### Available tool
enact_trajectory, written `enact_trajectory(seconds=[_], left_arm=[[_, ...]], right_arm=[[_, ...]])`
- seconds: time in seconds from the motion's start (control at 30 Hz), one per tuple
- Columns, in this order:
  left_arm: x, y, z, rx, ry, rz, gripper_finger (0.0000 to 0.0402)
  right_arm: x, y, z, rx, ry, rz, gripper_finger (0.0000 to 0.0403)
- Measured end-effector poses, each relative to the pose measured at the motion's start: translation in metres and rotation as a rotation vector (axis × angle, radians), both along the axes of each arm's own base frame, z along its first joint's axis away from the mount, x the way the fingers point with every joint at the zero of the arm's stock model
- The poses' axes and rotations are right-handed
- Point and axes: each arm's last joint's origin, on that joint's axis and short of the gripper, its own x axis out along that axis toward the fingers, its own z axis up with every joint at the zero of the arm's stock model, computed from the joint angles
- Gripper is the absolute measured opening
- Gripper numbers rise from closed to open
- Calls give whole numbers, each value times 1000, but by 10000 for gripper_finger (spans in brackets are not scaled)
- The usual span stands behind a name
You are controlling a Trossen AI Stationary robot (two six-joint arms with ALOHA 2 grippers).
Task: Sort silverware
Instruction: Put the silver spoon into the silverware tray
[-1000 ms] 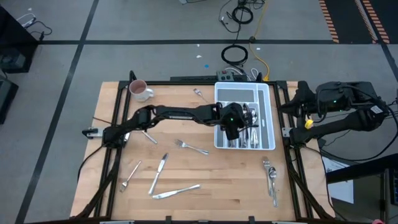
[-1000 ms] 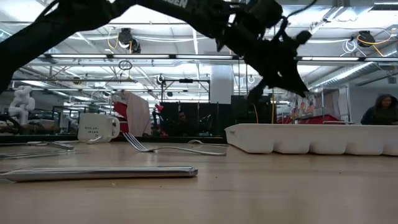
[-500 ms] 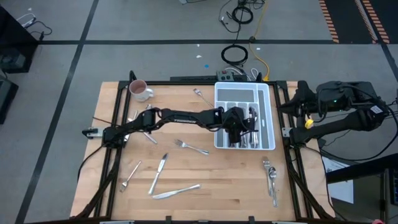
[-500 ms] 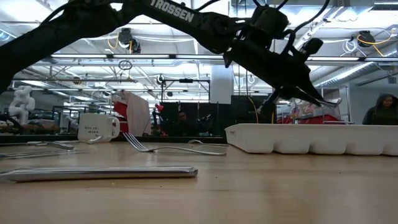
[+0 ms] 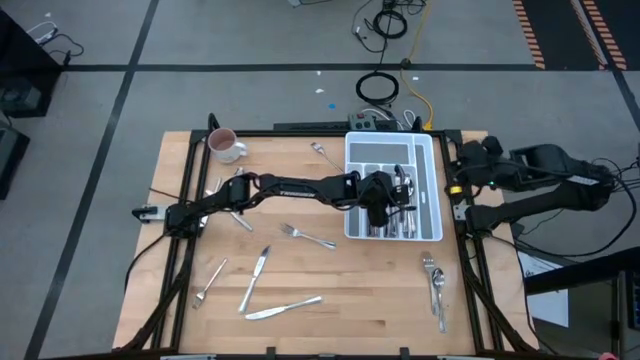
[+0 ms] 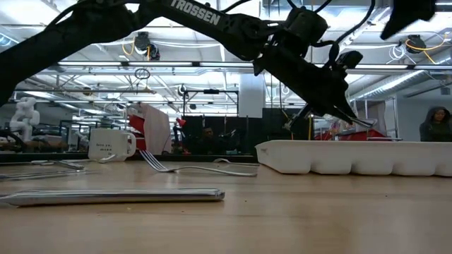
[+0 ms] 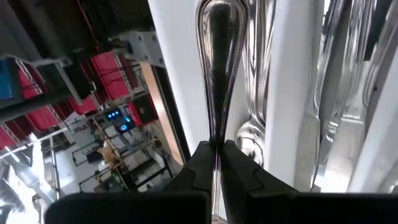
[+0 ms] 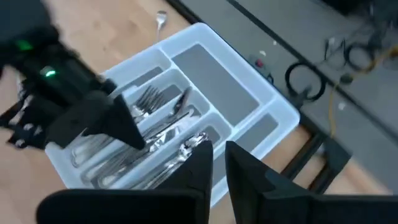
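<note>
My left arm reaches across the table to the white tray (image 5: 431,150). Its gripper (image 5: 393,205) (image 6: 353,116) slants down over the compartments and is shut on one silver piece (image 7: 214,74), whose rounded handle end points away from the fingers. More silverware (image 8: 168,124) lies inside the tray. Loose pieces lie flat on the wood: a fork (image 5: 305,236), two knives (image 5: 255,278) (image 5: 285,308), another fork (image 5: 208,283) and a few pieces (image 5: 435,285) near the right edge. My right gripper (image 8: 218,158) (image 5: 460,175) hovers, shut, beside the tray's right side. My left gripper pinches the silver piece at a narrow stretch of its shaft (image 7: 215,140) between both fingers (image 7: 200,163). The piece runs forward in line with the fingers, its rounded handle end (image 7: 214,18) ahead of them over the tray. Whether that end rests on the tray, I cannot tell.
A pink-and-white mug (image 5: 225,146) stands at the far left corner. One small piece (image 5: 320,150) lies left of the tray, others (image 5: 235,205) under my left arm. Black frame rails (image 5: 470,270) border the table. A person (image 6: 436,123) shows in the room behind.
My left gripper has tipped farther down and reached a little toward the table's right over the tray, still shut on the piece. My right arm has come down beside the tray in the last half second.
</note>
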Motion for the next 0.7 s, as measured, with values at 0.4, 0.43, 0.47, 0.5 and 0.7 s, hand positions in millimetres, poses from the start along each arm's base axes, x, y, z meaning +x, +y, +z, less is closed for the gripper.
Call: enact_trajectory(seconds=[0.4, 0.43, 0.47, 0.5, 0.7], left_arm=[[2, -43, 17, -42, -12, -50, 12], [3, -46, 22, -43, -26, -56, 12], [3, -48, 26, -44, -39, -62, 12], [4, -50, 30, -47, -50, -66, 12], [2, -53, 39, -48, -21, -71, 12]], right_arm=[[-33, 2, -77, 395, -460, -271, 163], [-29, 2, -83, 416, -491, -265, 169], [-25, 2, -88, 426, -513, -262, 172], [-20, 3, -93, 435, -529, -256, 174], [7, 5, -106, 450, -580, -176, 169]])
